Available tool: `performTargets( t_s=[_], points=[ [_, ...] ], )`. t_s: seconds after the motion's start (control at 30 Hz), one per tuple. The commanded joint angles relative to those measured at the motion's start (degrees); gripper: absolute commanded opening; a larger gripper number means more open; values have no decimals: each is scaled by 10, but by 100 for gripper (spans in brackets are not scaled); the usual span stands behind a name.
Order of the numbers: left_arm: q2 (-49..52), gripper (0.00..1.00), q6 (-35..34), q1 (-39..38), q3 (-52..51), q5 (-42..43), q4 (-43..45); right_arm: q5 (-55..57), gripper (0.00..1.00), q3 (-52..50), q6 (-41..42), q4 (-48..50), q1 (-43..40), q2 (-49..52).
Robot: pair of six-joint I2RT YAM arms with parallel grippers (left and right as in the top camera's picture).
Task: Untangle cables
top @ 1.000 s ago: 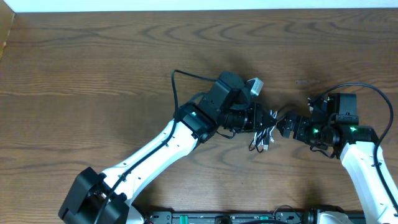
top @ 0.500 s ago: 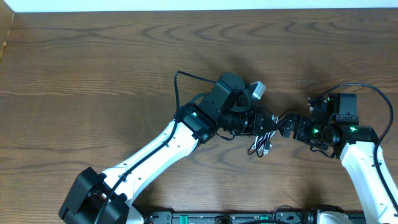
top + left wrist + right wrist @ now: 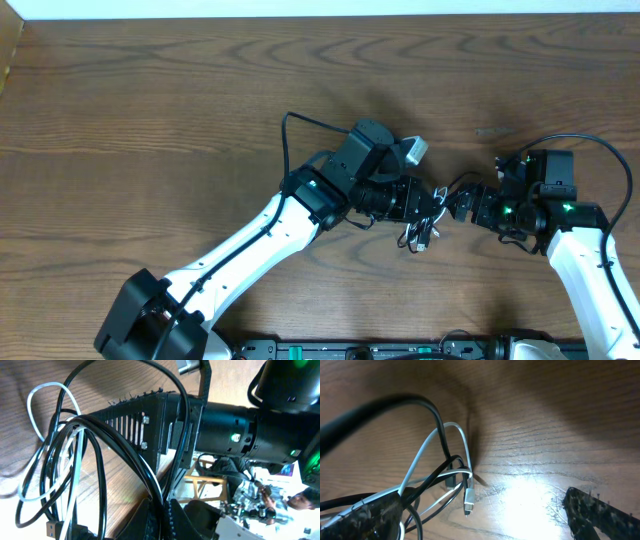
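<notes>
Overhead view: thin black and white cables (image 3: 421, 234), one knot, none separated, pinched by left gripper (image 3: 431, 204); right gripper (image 3: 457, 201), at its three o'clock, gapes.

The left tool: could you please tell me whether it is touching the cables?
Touching. The left wrist view shows black strands of the cables pinched in the shut left tool.

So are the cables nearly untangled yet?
Not really. Nothing looks done: the black and white cables are one knotted bunch. In hand: the left gripper is shut on the bunch, and the right gripper is open beside it. Left: pulling every cable apart.
</notes>
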Motion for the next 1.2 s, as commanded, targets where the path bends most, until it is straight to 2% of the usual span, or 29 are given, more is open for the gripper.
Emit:
performTargets(
  t_s=[0.0, 0.33, 0.83, 1.17],
  points=[
    [3, 8, 37, 0, 0, -4, -2, -1, 99, 8, -5, 0, 3, 2],
    [3, 8, 45, 0, 0, -57, -6, -1, 99, 8, -5, 0, 3, 2],
    [3, 8, 62, 0, 0, -60, -9, -1, 99, 8, -5, 0, 3, 2],
    [3, 7, 88, 0, 0, -66, -43, -1, 99, 8, -5, 0, 3, 2]
  ],
)
